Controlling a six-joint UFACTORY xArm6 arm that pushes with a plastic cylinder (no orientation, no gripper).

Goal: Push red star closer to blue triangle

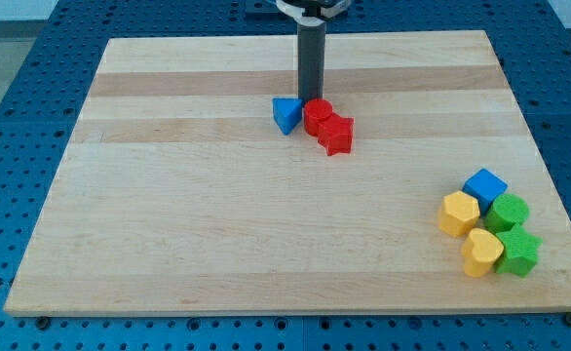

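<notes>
Pale wooden table [217,224], planks in lighter and darker bands, smooth grain, resting on a blue perforated base [13,117]. Small matte blocks throughout, plastic-looking, chunky and faceted.

Up near 12 o'clock on the table — a tight trio. Blue triangle [285,114] at the 9 o'clock side, a wedge with a sharp lower point. Right against it at 3 o'clock, a red cylinder [317,116], round-topped. Then the red star [337,135], at about 4 o'clock from the cylinder and touching it, knobbly points showing. So: star near the triangle but not against it, cylinder wedged between.

Straight dark rod coming down from the top edge, smooth and cylindrical. My tip [311,99] planted just behind the trio, at 12 o'clock from the seam between triangle and cylinder, seemingly touching or nearly touching the cylinder's far side — hard to call exactly. No hand on this rig, just the rod; nothing apart, nothing together, nothing held.

Down at 4 o'clock on the table, well apart from the action — a second cluster, packed close. Blue cube [485,184] at its 12 o'clock. Yellow hexagon-like block [458,214] at 9 o'clock. Green cylinder [508,211] at 3 o'clock. Below, a second yellow block [481,252], a smooth heart, and beside it a green star [518,252] at 5 o'clock.
</notes>
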